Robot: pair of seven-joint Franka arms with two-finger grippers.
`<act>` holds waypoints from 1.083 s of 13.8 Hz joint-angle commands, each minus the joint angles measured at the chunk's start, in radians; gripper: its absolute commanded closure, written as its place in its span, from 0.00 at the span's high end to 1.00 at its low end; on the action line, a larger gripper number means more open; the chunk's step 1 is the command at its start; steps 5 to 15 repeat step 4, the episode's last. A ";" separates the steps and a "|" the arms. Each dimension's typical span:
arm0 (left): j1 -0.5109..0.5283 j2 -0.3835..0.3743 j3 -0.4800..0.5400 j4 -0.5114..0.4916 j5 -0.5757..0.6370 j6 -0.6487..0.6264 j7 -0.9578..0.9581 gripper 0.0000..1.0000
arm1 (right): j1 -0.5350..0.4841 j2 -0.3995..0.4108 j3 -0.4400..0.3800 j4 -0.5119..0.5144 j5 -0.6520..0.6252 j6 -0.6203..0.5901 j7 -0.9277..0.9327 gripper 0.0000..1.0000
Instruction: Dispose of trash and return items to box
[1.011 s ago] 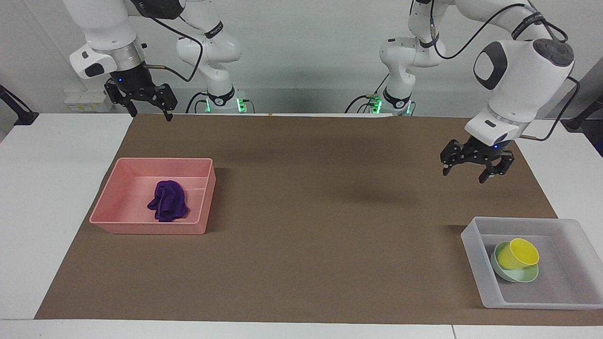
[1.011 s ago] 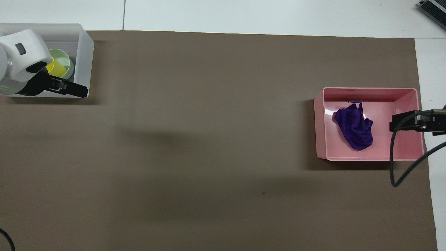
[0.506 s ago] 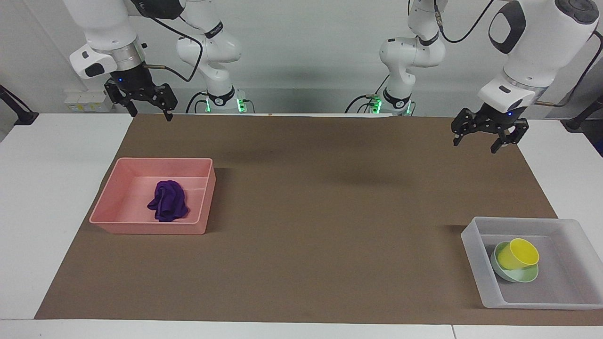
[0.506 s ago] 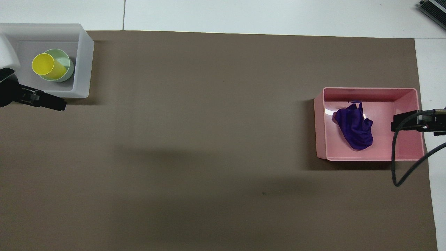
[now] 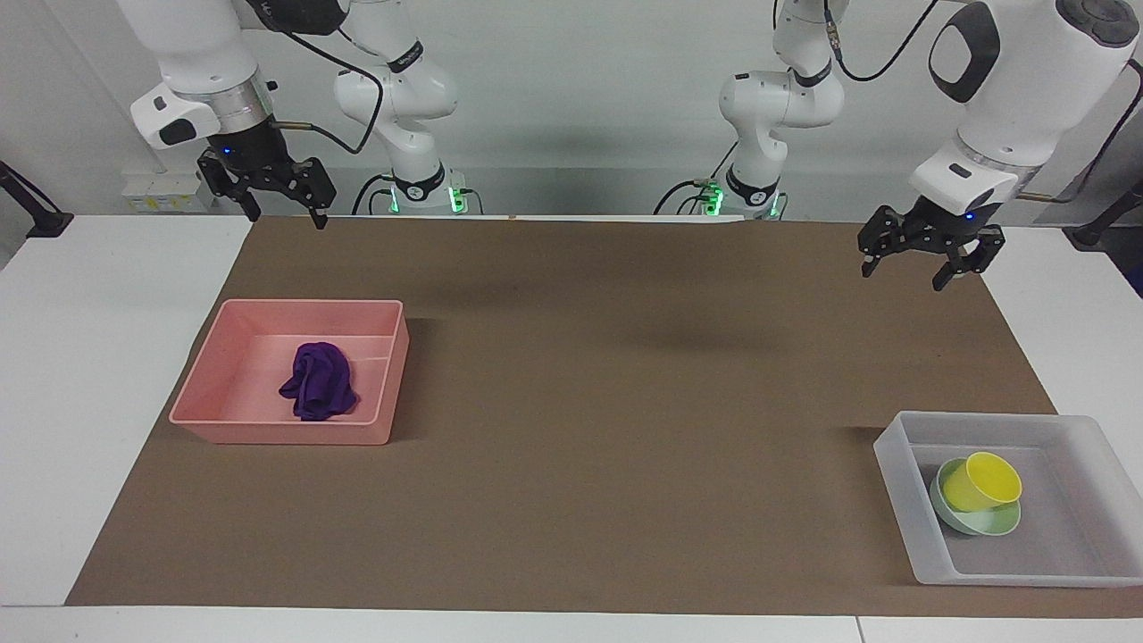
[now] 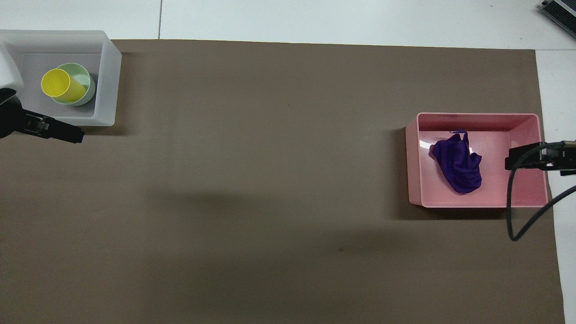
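The purple cloth wad (image 5: 318,381) (image 6: 456,164) lies in the pink bin (image 5: 219,386) (image 6: 413,162) toward the right arm's end of the table. The yellow cup (image 5: 981,481) (image 6: 62,85) lies tilted in the mint-green bowl (image 5: 997,522) (image 6: 88,80), and both sit in the translucent box (image 5: 896,464) (image 6: 109,81) toward the left arm's end. My left gripper (image 5: 929,264) is open and empty, raised over the brown mat on the robots' side of the box. My right gripper (image 5: 286,204) is open and empty, raised over the outer side of the pink bin.
A brown mat (image 5: 607,393) (image 6: 270,180) covers most of the white table. The bin and the box stand at its two ends. A black cable (image 6: 517,211) hangs from the right arm over the bin's corner in the overhead view.
My left gripper has risen and drawn back from over the box toward the robots, then all but stopped. The right arm has not moved. Cup, bowl and cloth lie as before.
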 commanded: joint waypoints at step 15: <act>0.000 -0.020 0.004 -0.011 0.017 -0.030 0.002 1.00 | -0.012 -0.019 -0.002 -0.007 0.023 -0.023 -0.020 1.00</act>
